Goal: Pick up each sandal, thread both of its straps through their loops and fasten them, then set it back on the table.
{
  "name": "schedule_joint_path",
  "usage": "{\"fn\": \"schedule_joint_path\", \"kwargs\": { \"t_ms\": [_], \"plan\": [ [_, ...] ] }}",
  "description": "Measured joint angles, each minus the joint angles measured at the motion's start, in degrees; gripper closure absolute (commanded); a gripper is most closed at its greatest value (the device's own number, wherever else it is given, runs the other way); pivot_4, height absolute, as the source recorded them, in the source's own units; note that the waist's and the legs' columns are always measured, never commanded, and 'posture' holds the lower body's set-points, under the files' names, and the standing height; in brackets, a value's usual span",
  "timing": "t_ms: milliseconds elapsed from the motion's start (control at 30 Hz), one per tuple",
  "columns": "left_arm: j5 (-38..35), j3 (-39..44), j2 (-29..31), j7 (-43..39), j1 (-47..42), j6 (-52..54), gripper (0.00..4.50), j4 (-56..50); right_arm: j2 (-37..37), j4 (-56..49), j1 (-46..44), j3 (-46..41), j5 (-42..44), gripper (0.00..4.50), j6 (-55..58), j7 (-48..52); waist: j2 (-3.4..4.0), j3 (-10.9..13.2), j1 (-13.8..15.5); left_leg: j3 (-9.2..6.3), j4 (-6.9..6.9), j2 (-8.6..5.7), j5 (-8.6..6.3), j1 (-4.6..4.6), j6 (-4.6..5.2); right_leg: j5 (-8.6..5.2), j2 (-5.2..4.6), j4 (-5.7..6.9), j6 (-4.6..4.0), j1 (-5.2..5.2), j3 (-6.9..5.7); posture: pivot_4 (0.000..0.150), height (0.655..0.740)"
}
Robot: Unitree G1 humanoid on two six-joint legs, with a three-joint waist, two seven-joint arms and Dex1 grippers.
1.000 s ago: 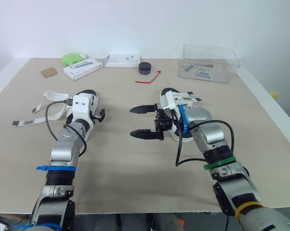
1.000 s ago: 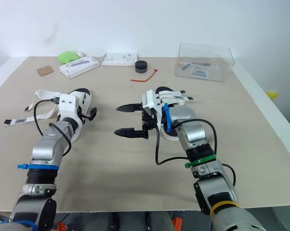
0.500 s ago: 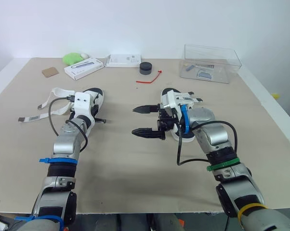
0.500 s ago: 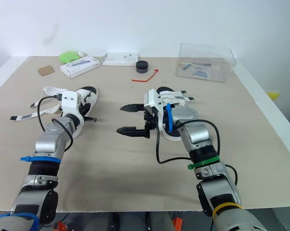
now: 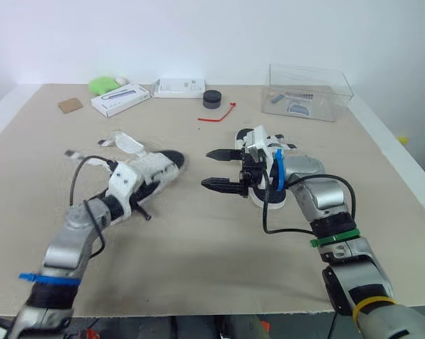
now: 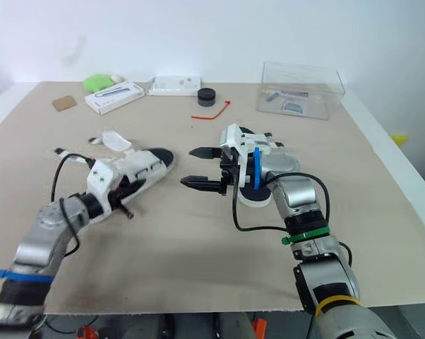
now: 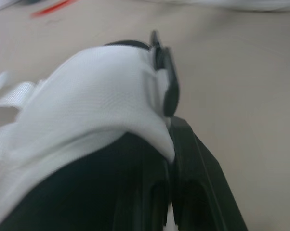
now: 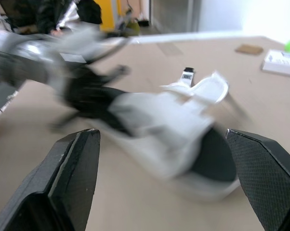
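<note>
Item: white sandal (image 5: 156,168), clamped in left gripper (image 5: 138,200); long axis runs toe-first toward 2 o'clock. Right gripper (image 5: 216,169) spread wide, empty; toe near, at its 9 o'clock.

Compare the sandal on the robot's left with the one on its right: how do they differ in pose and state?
The left sandal is clamped in the left gripper; the right sandal lies free near the open right gripper. The left sandal slants, toe toward the middle of the table; the right sandal points away from the robot. The left sandal's straps trail loose; the right sandal's cannot be made out. Both are white.
</note>
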Motion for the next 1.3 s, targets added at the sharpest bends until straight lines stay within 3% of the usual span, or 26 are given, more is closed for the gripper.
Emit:
{"fn": "schedule_joint_path", "kwargs": {
  "t_ms": [100,167,600,833,1067,1100,1167,1300],
  "plan": [
    [0.03,-2.12,4.44,-6.81,4.69,-4.90,4.41,-5.15,-0.28,-0.25,0.40,0.05,0.03,0.00,0.38,0.90,-0.02,0.00,0.07,-0.03,0.01,0.00,0.00,0.00,0.01,-0.02,0.03,0.00,0.01,0.02,-0.02,0.150,0.7400],
    [0.74,-3.58,9.07,-13.81,8.01,-13.74,4.41,-6.45,-1.24,-0.56,1.42,0.09,0.12,0.00,0.72,1.65,0.01,0.00,0.08,0.01,0.01,0.02,0.01,0.08,0.02,-0.07,0.07,0.01,0.01,0.05,-0.01,0.150,0.7400],
    [0.78,-7.04,12.25,-29.06,0.92,-35.33,4.41,6.75,-1.43,-2.42,2.96,0.25,0.06,0.00,0.70,2.25,0.01,0.00,0.04,0.05,0.01,0.11,0.04,0.10,0.12,-0.15,0.58,0.02,0.08,0.06,0.11,0.150,0.7400],
    [0.47,-7.40,12.61,-30.12,0.18,-37.81,4.41,8.88,-1.60,-3.16,3.63,0.26,-0.12,0.00,0.70,2.28,0.01,0.00,-0.15,0.05,0.02,0.18,0.01,0.15,0.16,-0.16,0.66,0.06,0.06,0.06,0.13,0.150,0.7400],
    [0.18,-7.44,13.07,-27.80,0.16,-29.19,4.41,5.07,-3.26,-4.21,3.80,0.47,-0.17,0.00,1.47,3.25,0.01,0.00,-0.03,0.06,0.06,0.15,0.02,0.15,0.17,-0.17,0.64,0.08,0.09,0.08,0.13,0.150,0.7400],
    [0.33,-7.44,13.56,-27.66,0.16,-27.56,3.81,4.39,-4.36,-4.32,3.88,0.81,-0.16,0.56,2.13,4.66,0.01,0.00,0.00,0.06,0.06,0.14,0.02,0.16,0.17,-0.17,0.64,0.08,0.09,0.08,0.14,0.150,0.7400],
    [0.47,-7.44,14.07,-27.68,0.22,-26.55,3.59,4.20,-5.15,-4.33,4.10,1.26,-0.16,0.89,2.34,6.20,0.01,0.00,0.00,0.07,0.06,0.16,0.02,0.16,0.17,-0.17,0.67,0.08,0.09,0.07,0.14,0.150,0.7400],
    [0.00,-7.43,15.33,-27.76,0.54,-23.14,2.12,2.49,-6.36,-4.37,4.40,2.64,-0.15,2.41,2.43,9.22,0.01,0.00,-0.08,0.06,0.05,0.19,0.02,0.16,0.17,-0.18,0.72,0.08,0.07,0.06,0.14,0.150,0.7400]
  ]
}}
